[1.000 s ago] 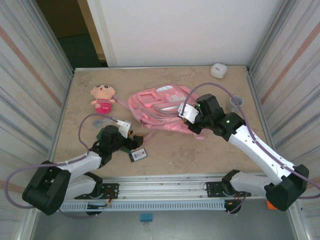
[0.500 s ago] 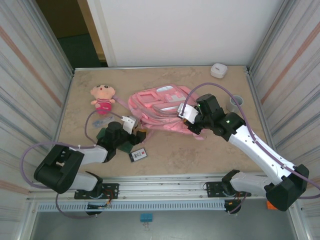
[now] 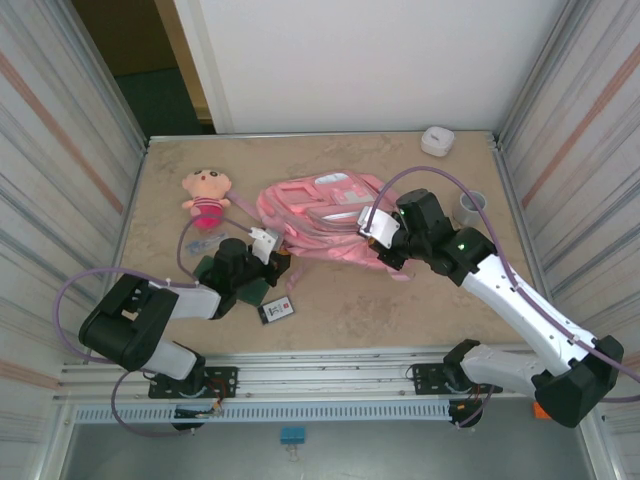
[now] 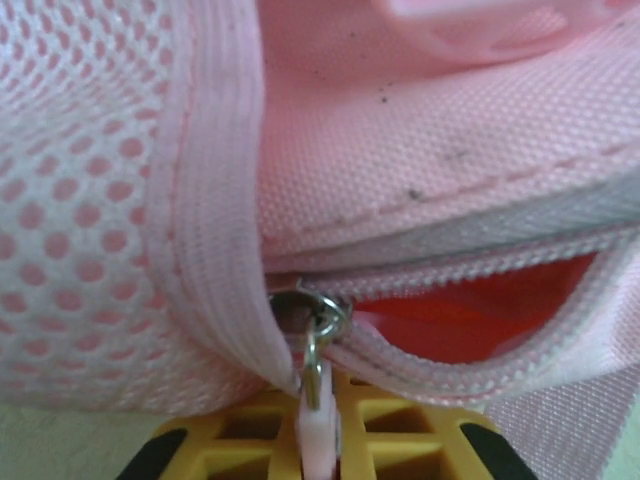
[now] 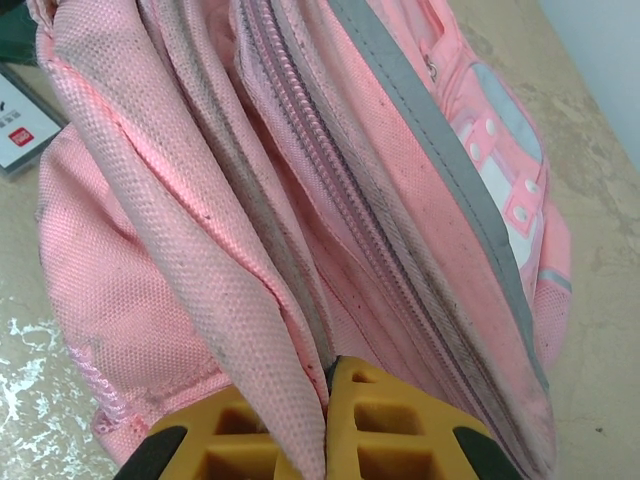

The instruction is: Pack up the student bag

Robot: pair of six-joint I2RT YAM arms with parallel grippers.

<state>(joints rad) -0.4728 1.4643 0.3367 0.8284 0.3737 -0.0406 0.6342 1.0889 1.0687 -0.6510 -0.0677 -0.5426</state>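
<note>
The bag (image 3: 322,212) lay flat at mid-frame of the top view, its long axis running from centre-left to centre-right, with an arm at each end of its near edge. The left gripper (image 4: 317,442) sat at the bag's lower-left corner, its yellow fingers pressed together on the pink tab of the zip pull (image 4: 309,312). The bag therefore lay directly ahead of it, toward the upper right of the top view. In the left wrist view the slider sat hard against a mesh seam at frame left, and the zip track ran off to the right. There the pocket gaped on an orange-red lining (image 4: 462,322) with nothing visible inside. Any travel of the slider would probably have to follow that track rightward, but whether that would widen or close the slit could not be told. The right gripper (image 5: 326,402) was pinched shut on a fold of fabric at the bag's lower-right edge, likely steadying it against the pull. The card (image 3: 278,309) lay just below the left gripper and the doll (image 3: 206,196) at upper left. A cup (image 3: 472,207) stood right of the bag, its contents unreadable.
</note>
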